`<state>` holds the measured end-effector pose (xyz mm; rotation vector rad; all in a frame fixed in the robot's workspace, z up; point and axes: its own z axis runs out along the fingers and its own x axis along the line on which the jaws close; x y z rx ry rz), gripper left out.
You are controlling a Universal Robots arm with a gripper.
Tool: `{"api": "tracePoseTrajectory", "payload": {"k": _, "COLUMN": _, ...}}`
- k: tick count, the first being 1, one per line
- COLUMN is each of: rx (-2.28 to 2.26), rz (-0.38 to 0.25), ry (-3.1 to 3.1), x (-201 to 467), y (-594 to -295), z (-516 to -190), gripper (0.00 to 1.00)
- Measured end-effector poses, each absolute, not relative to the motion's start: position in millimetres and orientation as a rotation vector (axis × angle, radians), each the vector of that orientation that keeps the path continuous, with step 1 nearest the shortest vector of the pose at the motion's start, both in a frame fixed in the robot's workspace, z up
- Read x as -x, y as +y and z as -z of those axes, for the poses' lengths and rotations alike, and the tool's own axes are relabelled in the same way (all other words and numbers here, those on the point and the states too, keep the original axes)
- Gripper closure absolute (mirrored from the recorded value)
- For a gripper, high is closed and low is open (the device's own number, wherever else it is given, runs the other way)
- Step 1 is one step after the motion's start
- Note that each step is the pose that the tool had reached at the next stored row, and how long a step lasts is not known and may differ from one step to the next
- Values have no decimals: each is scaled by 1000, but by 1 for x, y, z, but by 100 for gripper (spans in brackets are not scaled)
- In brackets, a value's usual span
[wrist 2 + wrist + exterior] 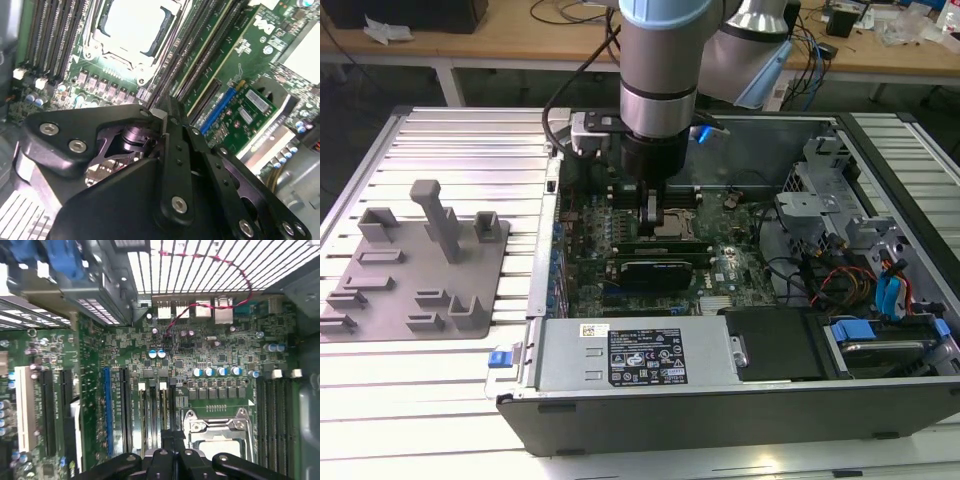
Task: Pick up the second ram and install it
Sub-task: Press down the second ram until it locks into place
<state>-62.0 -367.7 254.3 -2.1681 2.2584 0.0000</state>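
Fingers (167,120) seen pressed together, lowered onto second ram (642,241), which is seated in memory slot just beside CPU socket (672,221) inside open computer case (720,420). Grey fixture tray (420,265) left on surface, well apart.

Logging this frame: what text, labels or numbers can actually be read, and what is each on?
Black label on the silver power supply box: print too small to read.
Small white sticker beside it: too small to read.
White markings on the green board, second wrist view: a tilted maker's logo and tiny codes, not reliably readable.
Nothing can be quoted with confidence.
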Motion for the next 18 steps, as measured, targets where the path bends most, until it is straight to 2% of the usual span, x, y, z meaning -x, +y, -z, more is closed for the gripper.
{"api": "tracePoseTrajectory", "payload": {"k": 18, "rx": 2168, "rz": 0, "ry": 2259, "x": 23, "y": -368, "z": -256, "gripper": 92}}
